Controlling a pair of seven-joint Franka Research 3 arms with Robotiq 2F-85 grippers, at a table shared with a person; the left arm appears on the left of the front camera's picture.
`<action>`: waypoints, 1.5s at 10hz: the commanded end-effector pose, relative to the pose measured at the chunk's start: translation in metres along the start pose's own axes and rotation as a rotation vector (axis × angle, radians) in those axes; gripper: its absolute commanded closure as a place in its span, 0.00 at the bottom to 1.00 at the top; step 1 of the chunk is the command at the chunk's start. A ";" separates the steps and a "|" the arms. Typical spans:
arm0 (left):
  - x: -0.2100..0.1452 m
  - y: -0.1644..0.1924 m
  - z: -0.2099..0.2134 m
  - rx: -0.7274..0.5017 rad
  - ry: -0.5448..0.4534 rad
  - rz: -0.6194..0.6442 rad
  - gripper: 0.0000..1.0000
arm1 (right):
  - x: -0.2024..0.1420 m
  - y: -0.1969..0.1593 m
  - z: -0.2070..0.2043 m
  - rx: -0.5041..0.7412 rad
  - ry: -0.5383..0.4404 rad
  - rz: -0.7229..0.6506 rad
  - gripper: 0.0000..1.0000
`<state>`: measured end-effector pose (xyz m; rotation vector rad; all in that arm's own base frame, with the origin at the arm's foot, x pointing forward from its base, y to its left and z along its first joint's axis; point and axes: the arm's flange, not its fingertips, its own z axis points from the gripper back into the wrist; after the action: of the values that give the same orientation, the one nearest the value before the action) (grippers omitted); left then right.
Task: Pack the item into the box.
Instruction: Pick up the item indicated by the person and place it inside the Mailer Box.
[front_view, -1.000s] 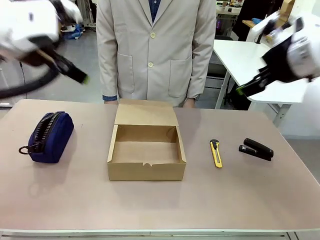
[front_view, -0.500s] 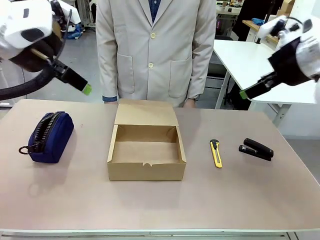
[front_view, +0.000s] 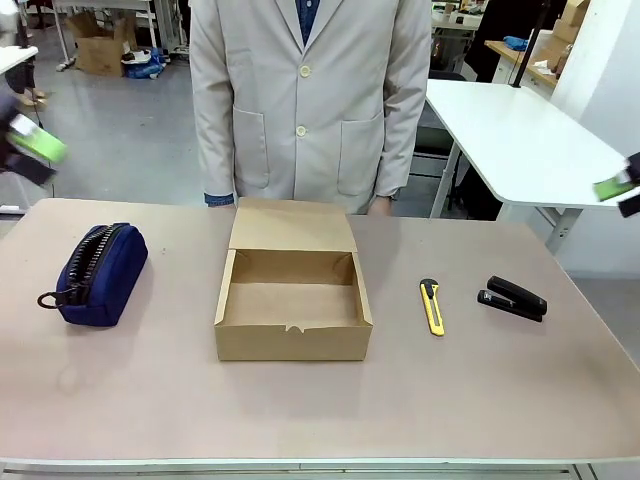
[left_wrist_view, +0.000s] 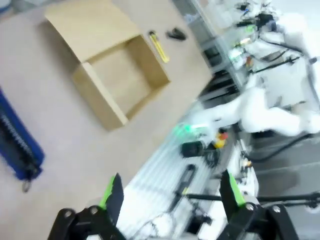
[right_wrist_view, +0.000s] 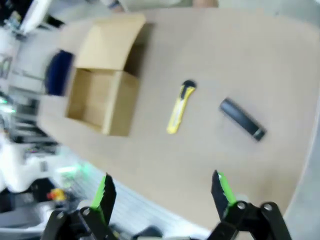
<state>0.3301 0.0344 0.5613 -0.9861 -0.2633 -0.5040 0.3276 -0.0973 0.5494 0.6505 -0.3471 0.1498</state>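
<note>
The item, a slim yellow utility knife (front_view: 432, 307) with a black tip, lies flat on the table right of the box (front_view: 292, 295). That brown cardboard box stands open in the middle, its flap lid folded back, nothing inside. My left gripper (front_view: 28, 152) is a blur at the far left edge, high above the table. In the left wrist view my left gripper (left_wrist_view: 171, 192) is open and empty, far from the box (left_wrist_view: 120, 75) and knife (left_wrist_view: 158, 46). My right gripper (front_view: 620, 193) sits at the right edge. From the right wrist, my right gripper (right_wrist_view: 162, 194) is open high up, to the right of the knife (right_wrist_view: 180, 107) and box (right_wrist_view: 102, 95).
A black stapler (front_view: 513, 298) lies just right of the knife. A navy zipped pouch (front_view: 98, 273) rests at the table's left. A person in a beige coat (front_view: 305, 100) stands behind the box at the far edge. A white table (front_view: 510, 140) stands at the back right.
Both arms have swung outward and away from the middle, the left to the left edge, the right to the right edge. Knife, box, stapler and pouch have not moved.
</note>
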 end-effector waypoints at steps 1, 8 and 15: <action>-0.024 0.044 0.038 -0.292 -0.272 0.311 0.00 | 0.012 -0.060 0.026 0.463 -0.095 -0.482 0.00; -0.085 0.092 0.080 -0.385 -0.409 0.394 0.00 | -0.017 -0.100 0.042 0.366 -0.074 -0.367 0.00; -0.085 0.092 0.080 -0.385 -0.409 0.394 0.00 | -0.017 -0.100 0.042 0.366 -0.074 -0.367 0.00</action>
<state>0.3068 0.1656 0.4987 -1.4762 -0.3267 0.0478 0.3265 -0.2016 0.5184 1.0850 -0.2661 -0.1980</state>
